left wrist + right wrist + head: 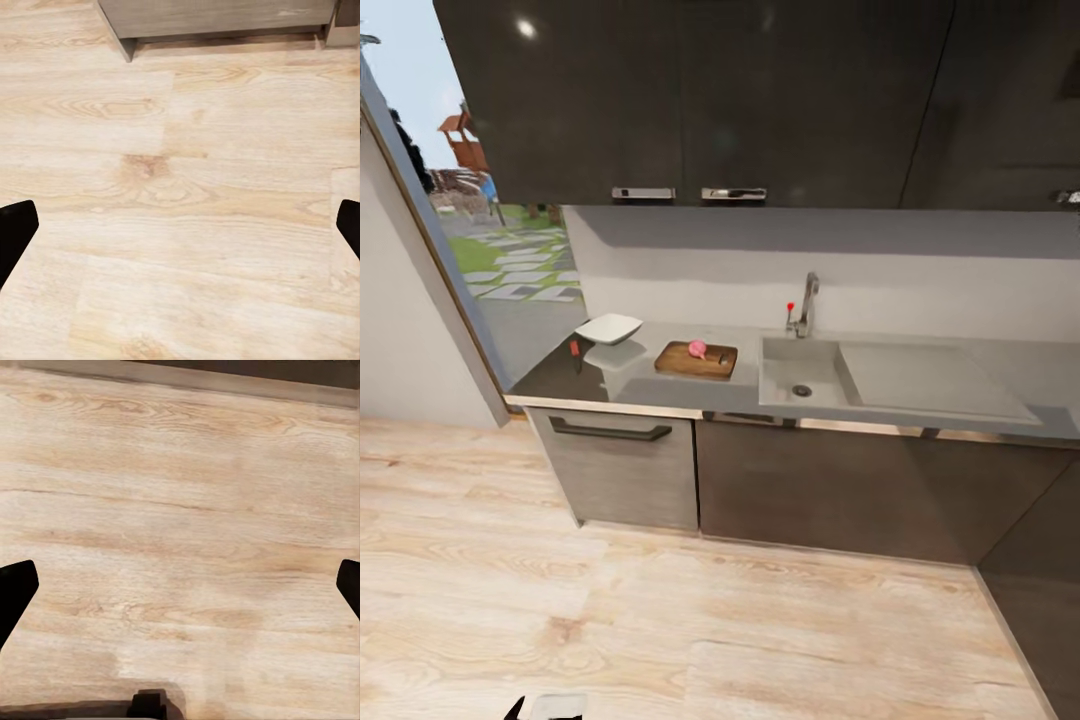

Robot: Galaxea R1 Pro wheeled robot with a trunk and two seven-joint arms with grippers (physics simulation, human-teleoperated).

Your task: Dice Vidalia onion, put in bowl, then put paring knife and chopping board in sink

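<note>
Both our claws, left claw (180,225) and right claw (180,585), hang spread and empty over the floor. Far ahead, the Vidalia onion (698,348) sits on the chopping board (696,360); the paring knife (573,349) comes next, so we should drive closer.

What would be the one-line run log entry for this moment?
onion: on chopping board | knife: countertop, beside bowl | sink: empty | left pincer: open, over floor | right pincer: open, over floor

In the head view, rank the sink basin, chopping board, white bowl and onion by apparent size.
1. Grey rectangular metal sink basin
2. Dark brown wooden chopping board
3. White squarish shallow bowl, only slightly smaller than the board
4. Small pinkish Vidalia onion
</note>
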